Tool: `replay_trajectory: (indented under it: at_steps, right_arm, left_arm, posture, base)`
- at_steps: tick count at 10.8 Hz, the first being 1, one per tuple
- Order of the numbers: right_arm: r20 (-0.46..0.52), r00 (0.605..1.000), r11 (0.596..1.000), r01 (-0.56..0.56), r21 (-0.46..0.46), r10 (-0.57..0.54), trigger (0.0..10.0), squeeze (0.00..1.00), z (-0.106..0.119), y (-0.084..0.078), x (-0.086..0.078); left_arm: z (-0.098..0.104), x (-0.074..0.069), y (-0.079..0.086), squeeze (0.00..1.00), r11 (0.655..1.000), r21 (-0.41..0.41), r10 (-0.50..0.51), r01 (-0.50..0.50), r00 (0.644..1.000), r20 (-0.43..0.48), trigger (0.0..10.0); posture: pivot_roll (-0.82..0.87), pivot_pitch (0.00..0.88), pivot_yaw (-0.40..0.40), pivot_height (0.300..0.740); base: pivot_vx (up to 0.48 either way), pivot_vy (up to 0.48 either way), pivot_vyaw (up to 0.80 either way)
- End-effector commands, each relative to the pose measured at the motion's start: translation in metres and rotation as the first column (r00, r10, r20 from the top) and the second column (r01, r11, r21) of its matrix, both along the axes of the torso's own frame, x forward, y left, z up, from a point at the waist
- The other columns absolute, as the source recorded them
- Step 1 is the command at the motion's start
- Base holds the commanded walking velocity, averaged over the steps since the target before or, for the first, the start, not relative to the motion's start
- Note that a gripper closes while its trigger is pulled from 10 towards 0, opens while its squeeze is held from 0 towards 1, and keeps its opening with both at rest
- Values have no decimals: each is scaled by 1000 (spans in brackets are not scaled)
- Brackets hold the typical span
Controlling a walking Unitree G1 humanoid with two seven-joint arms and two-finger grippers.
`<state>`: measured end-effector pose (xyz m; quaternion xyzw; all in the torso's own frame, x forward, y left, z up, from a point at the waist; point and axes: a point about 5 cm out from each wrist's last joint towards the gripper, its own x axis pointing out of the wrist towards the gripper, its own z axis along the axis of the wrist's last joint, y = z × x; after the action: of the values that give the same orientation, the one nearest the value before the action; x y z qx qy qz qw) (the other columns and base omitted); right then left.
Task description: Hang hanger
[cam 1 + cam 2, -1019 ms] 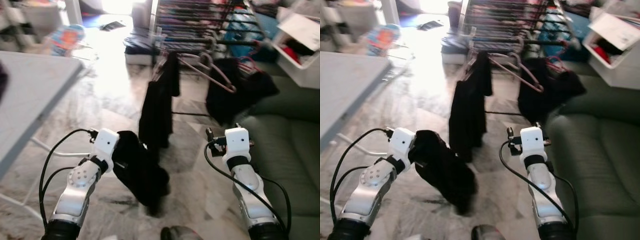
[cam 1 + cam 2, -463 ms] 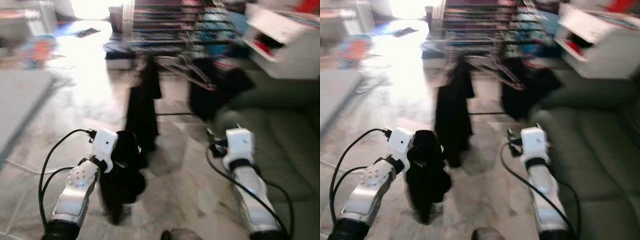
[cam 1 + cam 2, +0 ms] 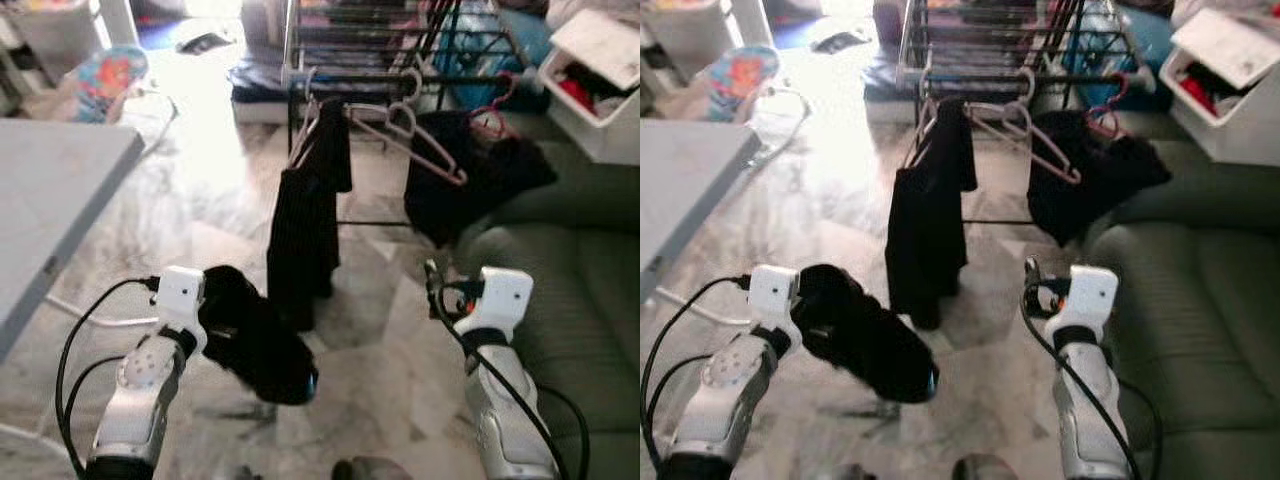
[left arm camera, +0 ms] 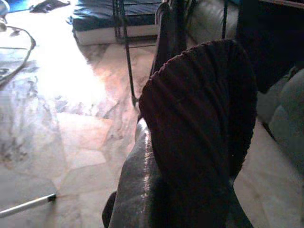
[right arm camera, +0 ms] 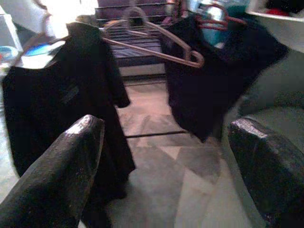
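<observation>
A black metal drying rack [image 3: 370,75] is shown standing on the marble floor [image 3: 200,200], ahead of the robot. From its front rail a long black garment [image 3: 305,235] is hung at the left, an empty pink hanger [image 3: 415,140] is tilted at the middle, and a second dark garment [image 3: 465,185] is suspended on a red hanger [image 3: 490,115] at the right, just beside the grey-green sofa [image 3: 570,290].

The left claw [image 4: 142,190] is held low, short of the rack. Its fingers are covered by a bunched black garment [image 3: 255,335], which is draped over them and hangs down towards the floor; whether the fingers are closed on the cloth cannot be told. No hanger inside this bundle can be made out.

The right claw [image 5: 166,156] is raised beside the sofa's front edge, with its two black fingers [image 5: 61,175] spread wide apart and nothing gripped between them. In the right wrist view, the pink hanger and both hung garments are seen beyond the gap between the fingers.

A grey counter [image 3: 55,190] is seen at the left edge, and a white storage box [image 3: 600,90] with its lid raised is seen behind the sofa at the upper right.
</observation>
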<state>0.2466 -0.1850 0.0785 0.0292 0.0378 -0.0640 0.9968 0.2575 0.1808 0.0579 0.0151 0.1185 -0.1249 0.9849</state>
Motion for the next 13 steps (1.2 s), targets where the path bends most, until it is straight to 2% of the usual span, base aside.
replay_trajectory:
  at_steps: [1, 3, 4, 5, 6, 9, 13]
  right_arm:
    - [12, 1000, 999, 25, -25, -25, 10000, 0, 2, -3, -2]
    - [7, 1000, 997, 11, -74, -11, 10000, 0, 2, 0, -5]
    - [25, 1000, 999, -5, -47, 6, 10000, 0, 4, -1, -7]
    - [15, 998, 994, -65, -88, 67, 10000, 0, 4, -3, -9]
    - [14, 998, 992, -58, -109, 59, 10000, 0, 3, -8, -11]
    - [1, 996, 992, -88, -91, 89, 10000, 0, -1, -7, -12]
    - [-6, 995, 991, -102, -81, 102, 10000, 0, 0, -6, -7]
  left_arm:
    - [7, 2, 4, 0, 1000, 6, 14, -15, 999, 41, 10000]
    - [9, 5, 3, 0, 999, 48, -21, 19, 998, 53, 10000]
    - [10, 1, 5, 0, 999, 49, -11, 8, 997, 72, 10000]
    - [6, -6, 10, 0, 997, 70, 21, -26, 997, 70, 10000]
    - [5, -10, 15, 0, 996, 78, 47, -53, 996, 77, 10000]
    - [5, -15, 19, 0, 993, 61, 94, -100, 992, 82, 10000]
    - [6, -14, 18, 0, 997, 35, 71, -74, 995, 76, 10000]
  posture:
    - [-77, 0, 57, 740]
    - [-90, 0, 57, 740]
    - [-94, 0, 41, 740]
    - [-92, 0, 31, 740]
    - [-85, 0, 18, 740]
    - [-82, 0, 6, 740]
    - [-80, 0, 3, 740]
  base:
    - [0, 0, 0]
    - [0, 0, 0]
    - [0, 0, 0]
    - [0, 0, 0]
    - [0, 0, 0]
    - [0, 0, 0]
    - [0, 0, -123]
